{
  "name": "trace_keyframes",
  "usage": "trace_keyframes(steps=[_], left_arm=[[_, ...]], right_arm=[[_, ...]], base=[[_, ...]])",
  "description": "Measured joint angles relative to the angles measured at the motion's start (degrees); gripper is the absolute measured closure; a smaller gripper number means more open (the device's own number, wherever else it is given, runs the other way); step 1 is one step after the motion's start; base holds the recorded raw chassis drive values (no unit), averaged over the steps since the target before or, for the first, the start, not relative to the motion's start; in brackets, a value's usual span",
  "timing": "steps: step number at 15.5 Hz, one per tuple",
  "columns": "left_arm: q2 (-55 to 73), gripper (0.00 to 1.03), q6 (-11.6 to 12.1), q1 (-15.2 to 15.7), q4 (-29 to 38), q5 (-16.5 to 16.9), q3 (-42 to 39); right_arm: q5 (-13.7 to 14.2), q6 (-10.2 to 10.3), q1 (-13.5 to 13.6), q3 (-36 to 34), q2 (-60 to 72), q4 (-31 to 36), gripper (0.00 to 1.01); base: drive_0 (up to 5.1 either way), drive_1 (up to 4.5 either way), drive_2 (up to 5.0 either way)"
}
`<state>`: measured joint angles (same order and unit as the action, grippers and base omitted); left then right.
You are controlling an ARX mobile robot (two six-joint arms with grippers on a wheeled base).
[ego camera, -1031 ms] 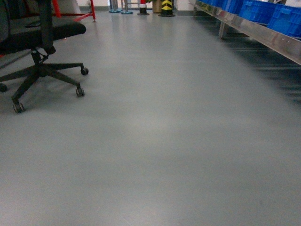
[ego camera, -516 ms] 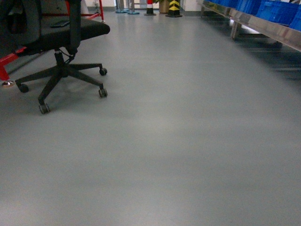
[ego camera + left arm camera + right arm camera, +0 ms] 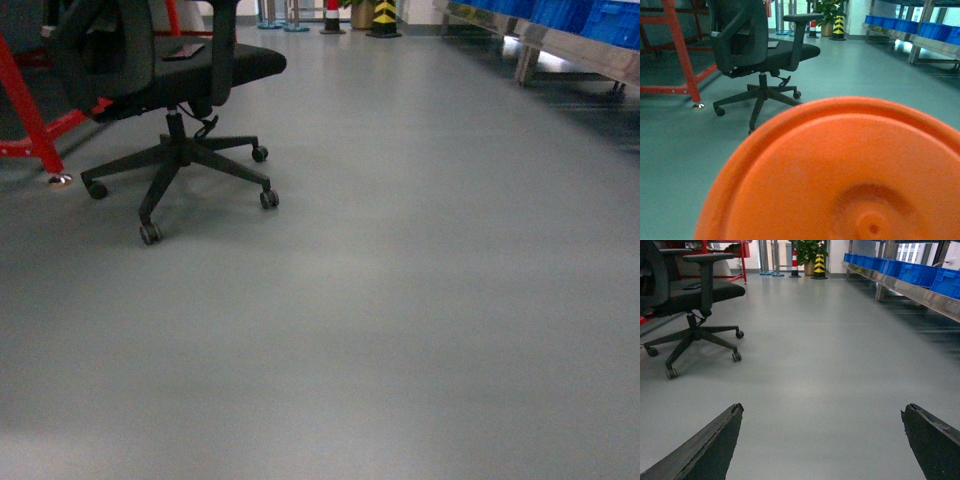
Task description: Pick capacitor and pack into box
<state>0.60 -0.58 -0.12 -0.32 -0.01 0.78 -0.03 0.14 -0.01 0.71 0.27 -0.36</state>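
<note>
You have a black office chair (image 3: 175, 90) on castors standing on the grey floor (image 3: 400, 300), with a red metal frame (image 3: 30, 110) just behind it. Far back stand a yellow-and-black striped post (image 3: 385, 18) and a potted plant (image 3: 810, 250). Along the right, blue bins (image 3: 920, 272) sit on a steel bench (image 3: 920, 292). An orange round disc (image 3: 840, 175) fills your left wrist view.

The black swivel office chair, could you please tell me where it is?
The black swivel office chair stands upper left in the head view, beside the red metal frame.
</note>
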Motion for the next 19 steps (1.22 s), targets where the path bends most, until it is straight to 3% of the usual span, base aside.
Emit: trace_keyframes(steps=[19], left_arm=[[0.0, 0.6, -0.02, 0.0, 0.0, 0.0, 0.0]], right_arm=[[0.0, 0.0, 0.0, 0.0, 0.0, -0.07, 0.03]], base=[[-5.0, 2.43, 2.4]])
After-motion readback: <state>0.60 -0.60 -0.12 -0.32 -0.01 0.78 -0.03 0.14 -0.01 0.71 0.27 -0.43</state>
